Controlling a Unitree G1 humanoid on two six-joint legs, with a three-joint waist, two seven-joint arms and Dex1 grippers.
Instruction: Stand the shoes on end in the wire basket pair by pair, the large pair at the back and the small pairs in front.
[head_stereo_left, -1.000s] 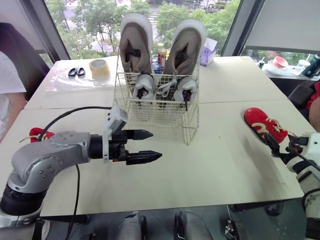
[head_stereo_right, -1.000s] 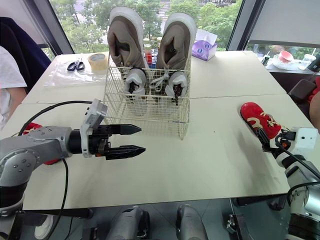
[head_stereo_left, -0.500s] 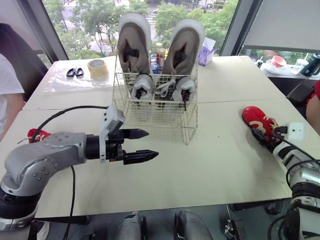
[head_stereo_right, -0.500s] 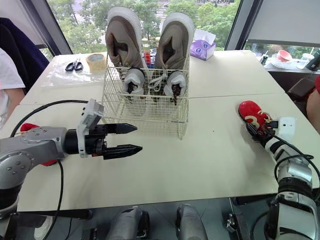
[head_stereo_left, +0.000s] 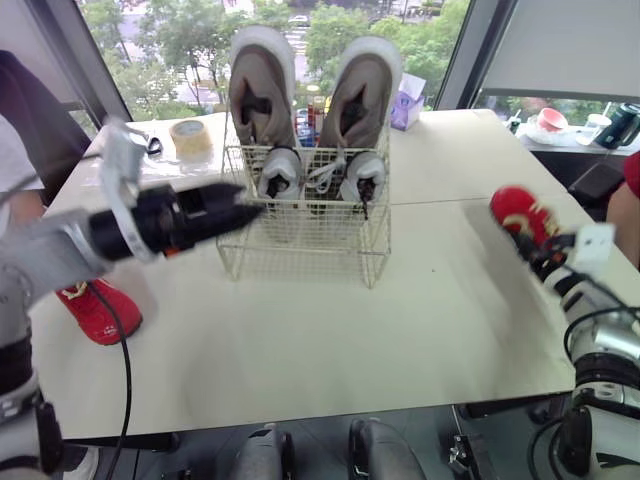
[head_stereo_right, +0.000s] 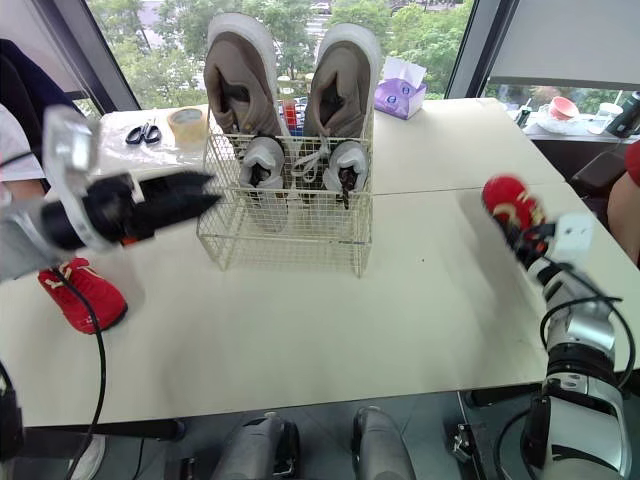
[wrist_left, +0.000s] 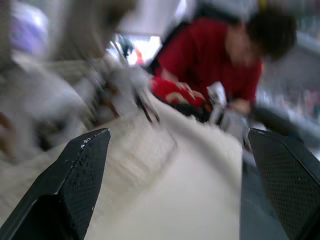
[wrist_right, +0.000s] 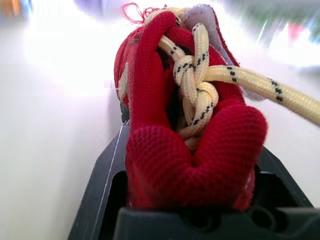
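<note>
Red, two in all: one red shoe (head_stereo_left: 520, 212) is pinched in my right gripper (head_stereo_left: 543, 252) at the right side of the table (head_stereo_left: 400, 330). The right wrist view adds its knotted cream lace (wrist_right: 197, 85), with fingers clamped either side. The second red shoe (head_stereo_left: 97, 308) lies far left on the table. One wire basket (head_stereo_left: 300, 260) holds two large tan shoes (head_stereo_left: 262, 85) on end at the back and two small grey shoes (head_stereo_left: 280, 172) in front. The left gripper (head_stereo_right: 195, 190) hangs beside the basket. Its wrist view shows fingers (wrist_left: 75, 170) spread wide and a person (wrist_left: 210, 55) in red.
</note>
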